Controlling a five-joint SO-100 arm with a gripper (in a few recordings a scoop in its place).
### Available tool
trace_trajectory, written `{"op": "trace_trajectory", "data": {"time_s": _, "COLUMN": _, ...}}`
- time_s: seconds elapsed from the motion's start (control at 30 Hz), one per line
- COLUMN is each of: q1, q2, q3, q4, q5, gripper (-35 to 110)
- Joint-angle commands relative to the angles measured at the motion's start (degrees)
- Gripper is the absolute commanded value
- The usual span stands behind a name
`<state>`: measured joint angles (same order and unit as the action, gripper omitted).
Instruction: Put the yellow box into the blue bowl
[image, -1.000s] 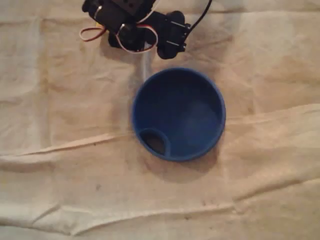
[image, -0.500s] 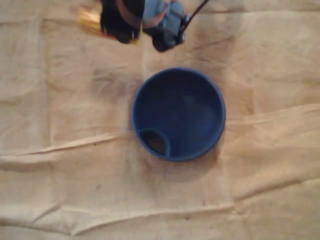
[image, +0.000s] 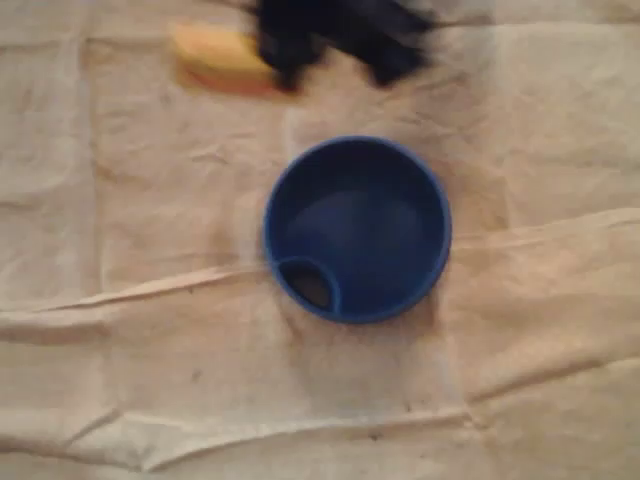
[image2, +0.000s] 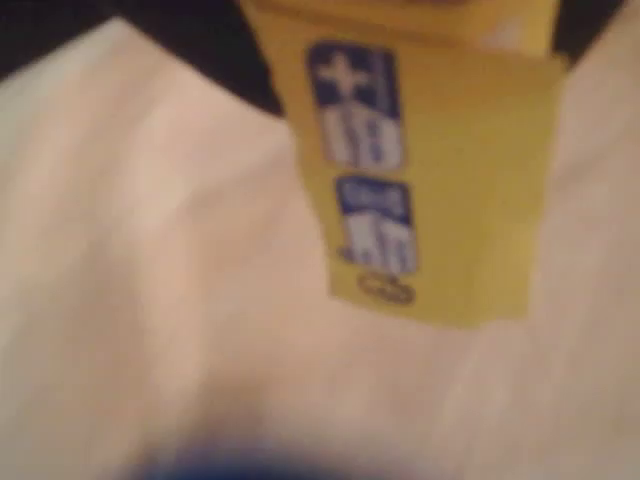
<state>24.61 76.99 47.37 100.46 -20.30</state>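
Wrinkled beige cloth; blue bowl centre; yellow box beside blurred claw, grip unclear.

I see cream cloth covering whole work surface in overhead view. Heavily creased: long ridge running across left half, another fold lower down. Light warm, dim, yellowish; shadows soft. On my wrist view, same cloth pale and blurred, dark area beyond its edge, top left.
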Motion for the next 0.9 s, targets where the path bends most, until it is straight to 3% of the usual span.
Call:
{"op": "trace_trajectory", "data": {"time_s": 0.0, "q1": -5.62, "q2": 5.62, "q3": -2.46, "q4": -0.26, "q5": 0.35, "gripper": 0}}
{"op": "trace_trajectory", "data": {"time_s": 0.2, "q1": -10.99, "q2": 3.87, "q3": -3.16, "q4": -2.02, "q5": 0.26, "gripper": 0}}
{"op": "trace_trajectory", "data": {"time_s": 0.4, "q1": -11.16, "q2": -2.37, "q3": -2.9, "q4": -10.11, "q5": 0.35, "gripper": 0}}
{"op": "trace_trajectory", "data": {"time_s": 0.87, "q1": -11.95, "q2": -12.74, "q3": -3.25, "q4": -15.29, "q5": 0.35, "gripper": 0}}
